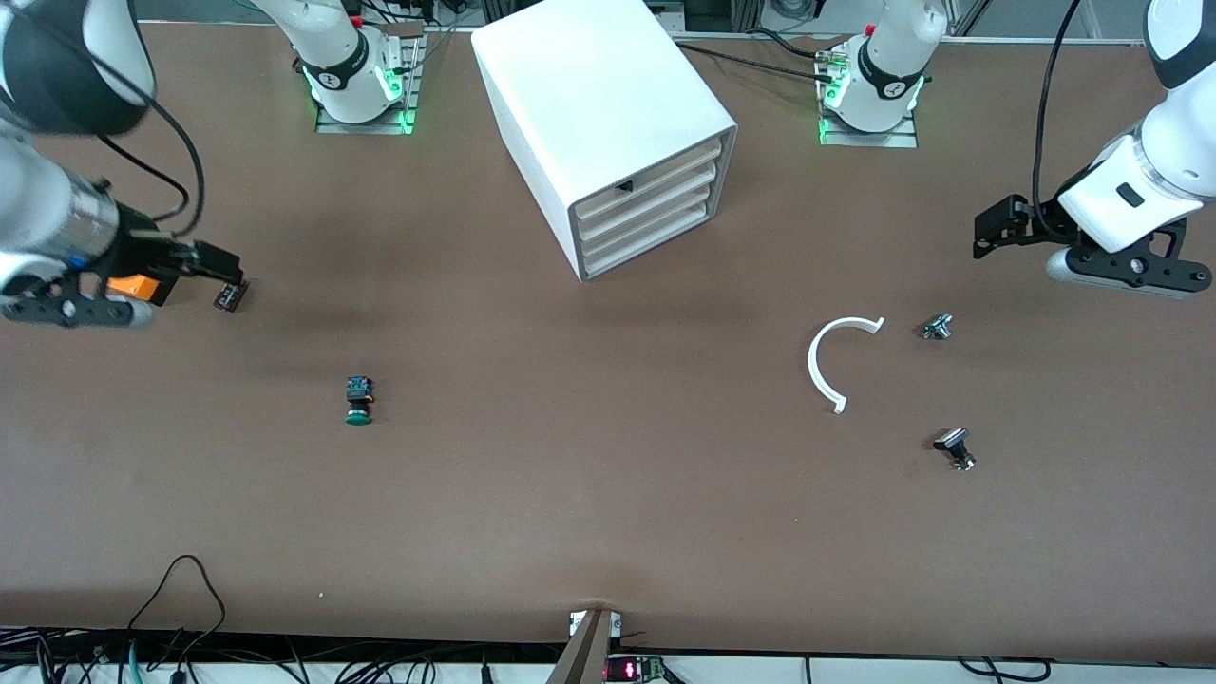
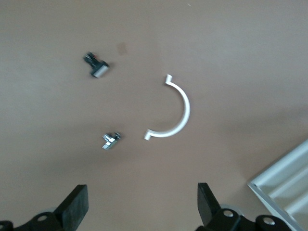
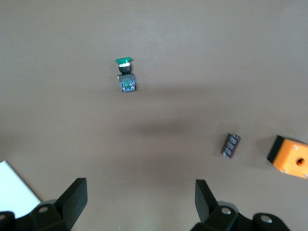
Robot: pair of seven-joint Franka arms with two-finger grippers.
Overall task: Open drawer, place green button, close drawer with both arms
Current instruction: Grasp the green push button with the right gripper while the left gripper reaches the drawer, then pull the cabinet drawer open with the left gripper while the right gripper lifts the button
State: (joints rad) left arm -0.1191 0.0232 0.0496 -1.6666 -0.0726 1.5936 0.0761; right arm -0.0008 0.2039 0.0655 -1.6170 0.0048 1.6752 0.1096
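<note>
Nearer the front camera than the cabinet, the button [image 1: 358, 401] lies on its side on the matte brown surface [image 1: 608, 513], green cap and black body, toward the right arm's end. Over that end hangs the right hand [image 3: 139, 202], fingers spread wide, holding nothing. The left hand [image 2: 143, 207] hangs equally spread and bare over the left arm's end. Farthest, the boxy white cabinet [image 1: 598, 114] has its lowest drawer [image 1: 651, 249] closed.

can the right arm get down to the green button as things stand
Probably yes. The button lies alone on bare table toward the right arm's end, with nothing beside it. The right gripper hangs nearby, its fingers open and holding nothing.
</note>
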